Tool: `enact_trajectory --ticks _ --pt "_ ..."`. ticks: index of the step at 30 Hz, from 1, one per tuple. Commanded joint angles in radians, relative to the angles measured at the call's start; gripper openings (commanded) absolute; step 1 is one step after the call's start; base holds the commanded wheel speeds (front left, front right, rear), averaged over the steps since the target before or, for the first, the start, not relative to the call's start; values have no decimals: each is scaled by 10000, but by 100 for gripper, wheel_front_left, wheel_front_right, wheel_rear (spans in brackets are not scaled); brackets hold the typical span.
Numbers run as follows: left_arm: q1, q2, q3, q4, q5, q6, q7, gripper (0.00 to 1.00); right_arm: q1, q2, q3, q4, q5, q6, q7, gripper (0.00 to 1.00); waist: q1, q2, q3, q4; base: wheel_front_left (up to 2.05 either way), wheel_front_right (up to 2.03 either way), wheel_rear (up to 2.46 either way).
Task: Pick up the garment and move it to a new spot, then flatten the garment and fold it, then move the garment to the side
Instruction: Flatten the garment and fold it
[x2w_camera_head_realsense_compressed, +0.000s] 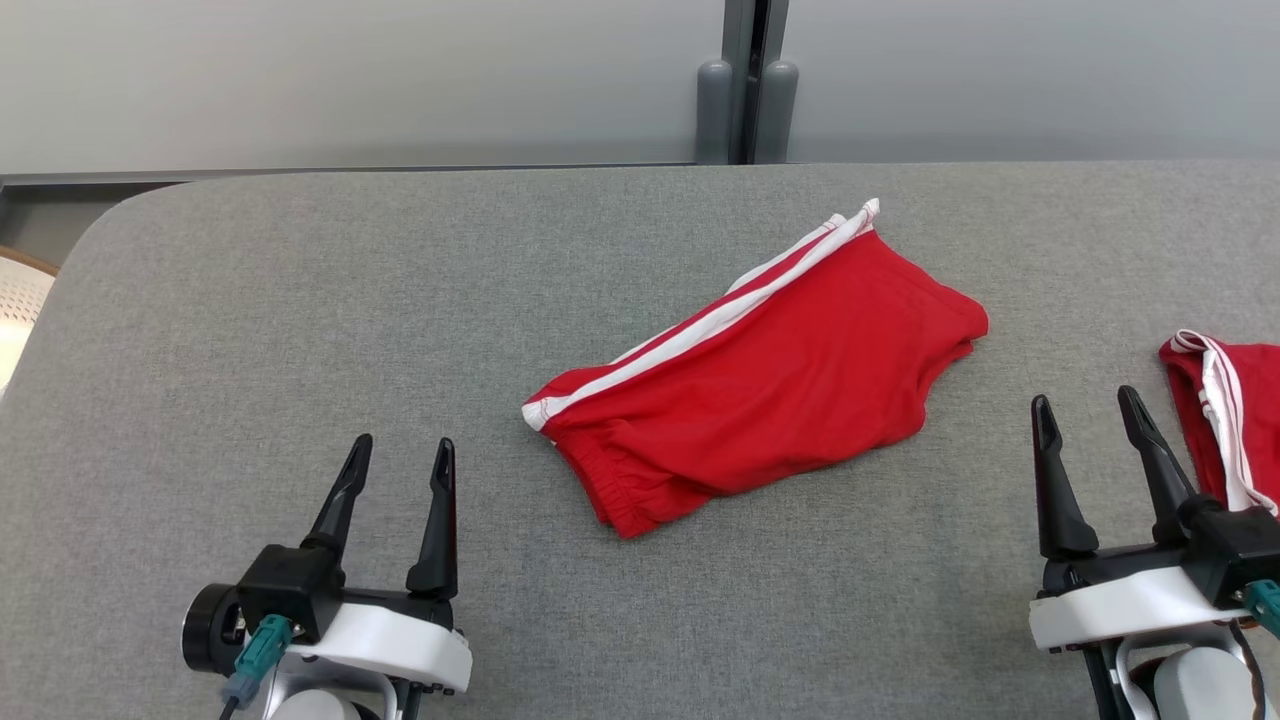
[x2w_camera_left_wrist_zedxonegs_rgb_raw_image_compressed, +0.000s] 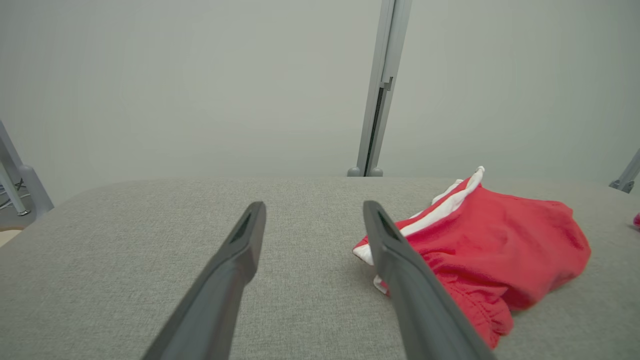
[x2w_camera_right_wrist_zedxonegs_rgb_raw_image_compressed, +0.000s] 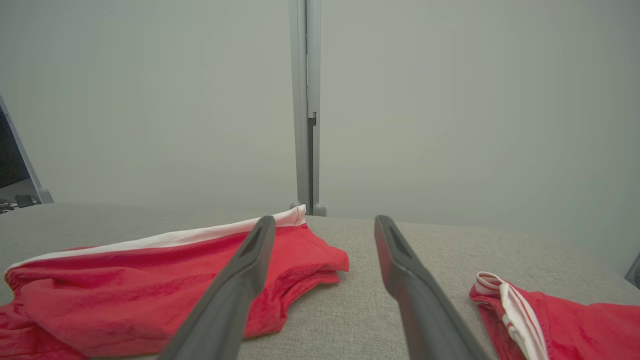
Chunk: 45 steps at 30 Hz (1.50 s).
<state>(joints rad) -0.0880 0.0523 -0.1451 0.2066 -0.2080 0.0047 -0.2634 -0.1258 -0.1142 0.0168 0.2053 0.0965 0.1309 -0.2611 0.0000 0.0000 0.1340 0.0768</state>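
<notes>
Both sets of jaws stand released, fingers spread wide with nothing between them but bare grey cloth. The left gripper (x2w_camera_head_realsense_compressed: 403, 443) hovers low over the table (x2w_camera_head_realsense_compressed: 300, 300), and the red shorts (x2w_camera_head_realsense_compressed: 760, 385) lie ahead of its fingertips and off to their right, clear of them. The gathered waistband corner is the nearest edge to these jaws, and in the left wrist view the right finger crosses in front of that corner. From the right gripper (x2w_camera_head_realsense_compressed: 1085, 397) the shorts sit ahead and to the left, their far hem edge closest to its left finger, with a strip of open cloth between. The shorts lie folded and slanting, white side stripes along the long edge that faces away from both jaws. Just outside the right finger of the right gripper lies a second red garment (x2w_camera_head_realsense_compressed: 1230, 420) with a white-striped band. It is very close to that finger, and whether they touch I cannot tell. Left of the left jaws and ahead of them the table is open cloth out to its rounded far corner (x2w_camera_head_realsense_compressed: 120, 200). Beyond the far edge stands a pale wall (x2w_camera_head_realsense_compressed: 350, 80) with a grey post (x2w_camera_head_realsense_compressed: 748, 80).
</notes>
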Motion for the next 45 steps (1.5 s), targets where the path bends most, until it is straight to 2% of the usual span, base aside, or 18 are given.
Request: enact_trajectory --ticks 1,6,10,11,14,20,27,41,45 --pt "8 10 17 4 106 -59 -9 100 35 -26 -41 16 -46 -6 -51 100 0 0 0 12 0 0 0" --pt "-212 8 -224 74 -133 -40 -9 100 -54 80 -186 550 174 -6 -51 100 0 0 106 170 0 0 0" --pt "-414 3 -688 272 -300 17 -9 100 -496 152 -89 1402 993 -6 127 100 0 0 320 400 0 0 0" --pt "-495 15 -863 288 -379 81 -10 100 -808 149 -187 1787 1604 -6 369 100 0 0 443 523 0 0 0" --pt "-564 6 -1138 338 -549 200 -9 100 -1269 132 -230 2192 2429 -5 896 100 0 0 654 746 0 0 0" --pt "-739 11 -1699 332 -814 366 -9 100 -2023 164 -625 2639 4393 -5 2281 100 0 0 1012 1285 0 0 0" --pt "-1013 5 -1851 256 -963 473 -9 100 -2672 297 -1518 3285 5766 -3 3643 100 0 0 1377 1847 0 0 0" --pt "-1399 7 -2201 121 -1223 590 -9 100 -4218 459 -2690 5222 5563 22 5679 100 0 0 2005 2462 0 0 0" --pt "-1550 4 -2325 121 -1332 661 -11 100 -4687 407 -2553 5423 5200 22 6095 100 0 0 2120 2611 0 0 0"
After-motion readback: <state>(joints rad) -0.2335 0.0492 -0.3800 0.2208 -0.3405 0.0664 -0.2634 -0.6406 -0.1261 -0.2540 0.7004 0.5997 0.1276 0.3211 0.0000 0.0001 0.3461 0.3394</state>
